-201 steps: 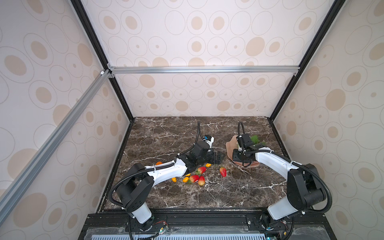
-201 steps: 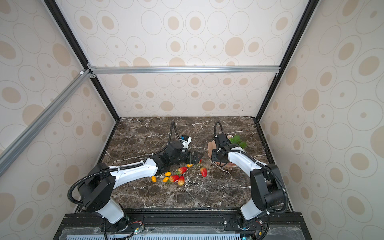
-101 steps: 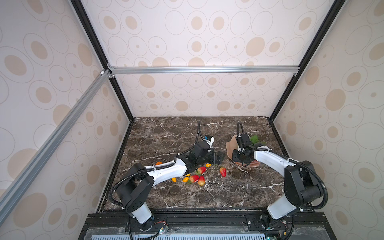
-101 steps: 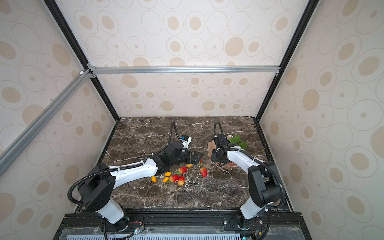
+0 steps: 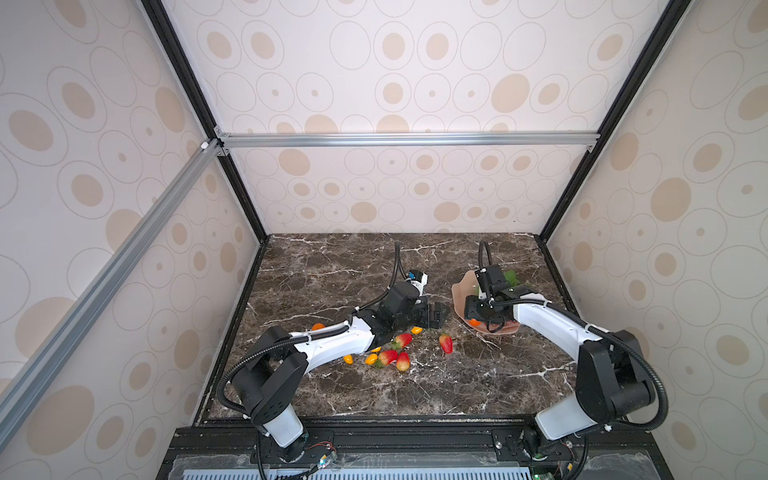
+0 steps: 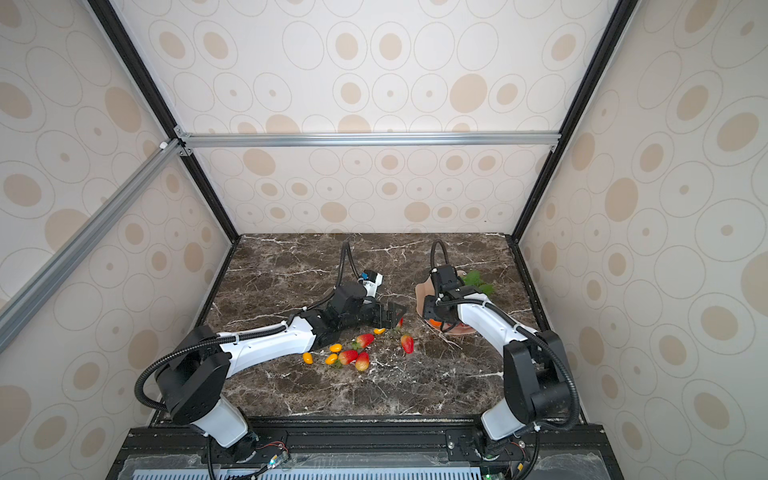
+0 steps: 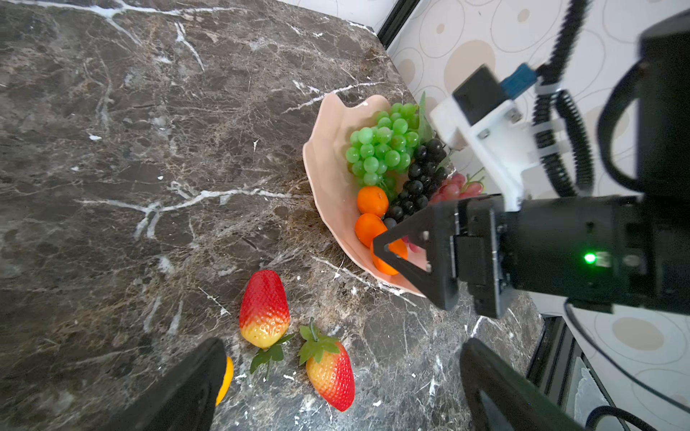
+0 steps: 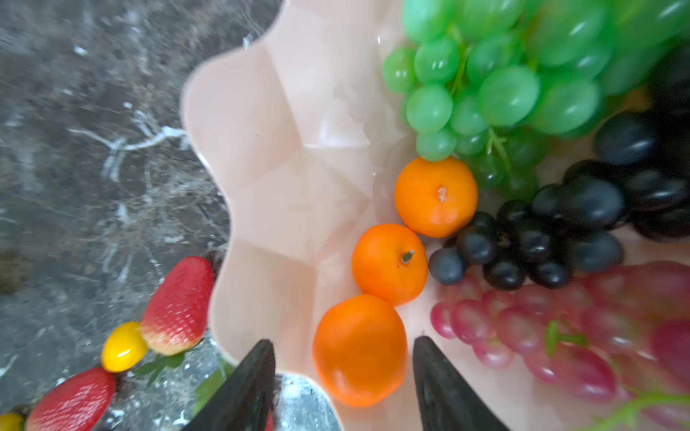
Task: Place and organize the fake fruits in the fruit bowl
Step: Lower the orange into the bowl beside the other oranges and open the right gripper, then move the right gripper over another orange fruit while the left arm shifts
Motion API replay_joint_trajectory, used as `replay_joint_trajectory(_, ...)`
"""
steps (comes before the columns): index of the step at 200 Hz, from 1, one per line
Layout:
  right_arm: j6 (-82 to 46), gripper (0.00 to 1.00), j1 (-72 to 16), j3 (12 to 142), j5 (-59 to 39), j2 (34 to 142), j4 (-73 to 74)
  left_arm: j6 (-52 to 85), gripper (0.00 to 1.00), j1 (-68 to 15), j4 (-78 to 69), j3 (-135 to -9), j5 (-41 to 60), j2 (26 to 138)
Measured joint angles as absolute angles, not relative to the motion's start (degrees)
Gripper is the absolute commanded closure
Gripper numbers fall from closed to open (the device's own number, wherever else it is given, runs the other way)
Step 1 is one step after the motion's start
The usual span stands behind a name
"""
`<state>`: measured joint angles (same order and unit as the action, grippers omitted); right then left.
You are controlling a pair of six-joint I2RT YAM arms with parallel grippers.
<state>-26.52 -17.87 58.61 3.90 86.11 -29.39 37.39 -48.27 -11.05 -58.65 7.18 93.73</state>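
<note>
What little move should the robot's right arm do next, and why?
Probably lift the right gripper straight up from the pale pink scalloped fruit bowl. Its fingers stand apart beside the round orange plastic fruit, which rests in the bowl, while red plastic strawberries wait on the marble table.

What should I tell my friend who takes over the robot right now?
Left end effector: open, empty, low over the table by the strawberries.
Right end effector: open, over the fruit bowl, jaws on either side of an orange lying in it.
Done: green grapes, dark grapes, red grapes and two more oranges are in the bowl.
Left: the strawberries and the small yellow-orange fruits on the table must go in.
</note>
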Motion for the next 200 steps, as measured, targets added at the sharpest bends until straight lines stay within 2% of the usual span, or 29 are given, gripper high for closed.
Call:
replay_joint_trajectory(81, -25.5, 0.4, -18.9, 56.1, 3.2, 79.1, -27.4, 36.4, 0.02, -47.1, -10.7, -55.4, 4.5, 87.1)
replay_joint_trajectory(142, -24.3, 0.43, -25.6, 56.0, 1.1, 78.4, -23.5, 36.4, 0.02, -43.0, -9.6, -49.3, 3.1, 80.0)
replay_joint_trajectory(200, -24.2, 0.44, -36.5, 62.8, 0.6, 87.6, -20.3, 37.2, 0.01, -33.2, -5.8, -40.7, 1.3, 65.6)
